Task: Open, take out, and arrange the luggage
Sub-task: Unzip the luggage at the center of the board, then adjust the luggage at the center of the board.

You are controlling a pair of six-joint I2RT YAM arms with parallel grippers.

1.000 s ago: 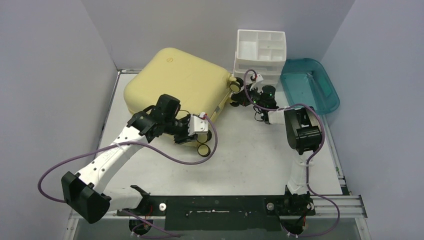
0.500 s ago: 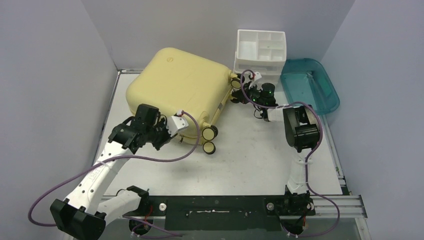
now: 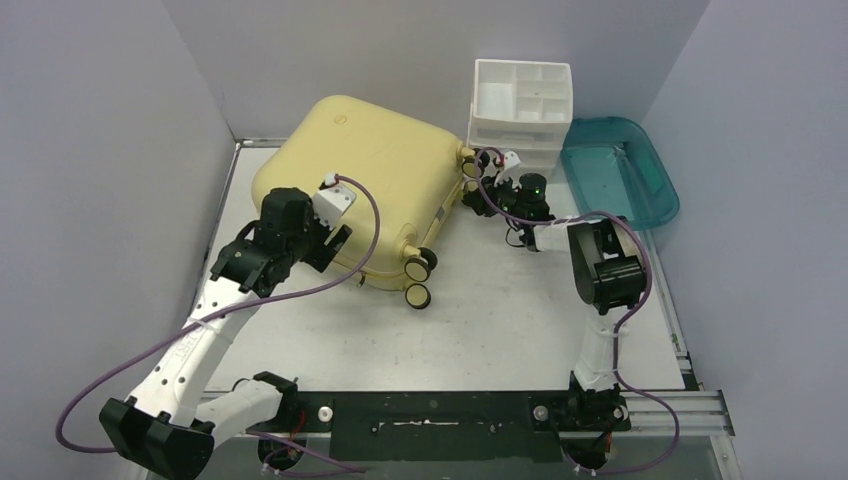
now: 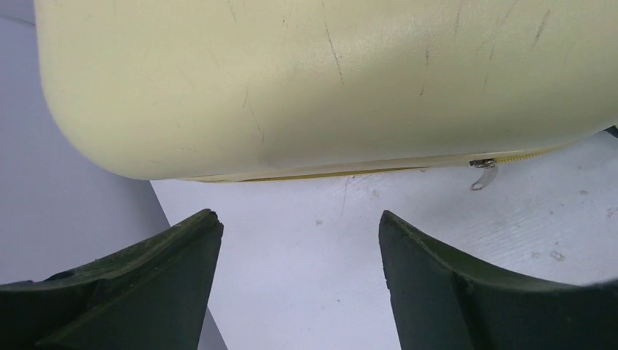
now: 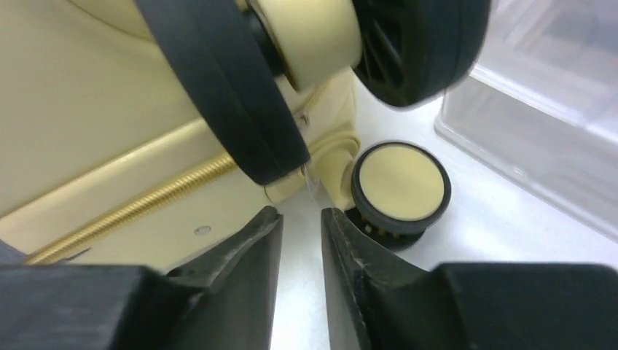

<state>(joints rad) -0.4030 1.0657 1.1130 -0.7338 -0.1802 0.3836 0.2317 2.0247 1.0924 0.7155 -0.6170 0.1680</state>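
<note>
The luggage (image 3: 360, 165), a large pale-yellow hard-shell suitcase, lies flat and zipped at the back of the table, with two wheels (image 3: 418, 280) at its near right corner. My left gripper (image 3: 333, 243) is at its near left side. In the left wrist view that gripper (image 4: 299, 219) stands open and empty over bare table, facing the shell (image 4: 328, 73) and a zipper pull (image 4: 481, 173). My right gripper (image 3: 472, 197) is at the far right wheels. Its jaws (image 5: 300, 213) are a narrow gap apart with nothing between them, just below a wheel (image 5: 401, 182).
A white drawer organizer (image 3: 520, 100) stands at the back right, close behind the right gripper. A teal tray (image 3: 620, 170) sits to its right. Grey walls enclose the table on the left, back and right.
My left arm swung left from the suitcase's near wheels to its near left side, and its gripper shut, then opened wide. The suitcase turned slightly. The right jaws parted a little.
</note>
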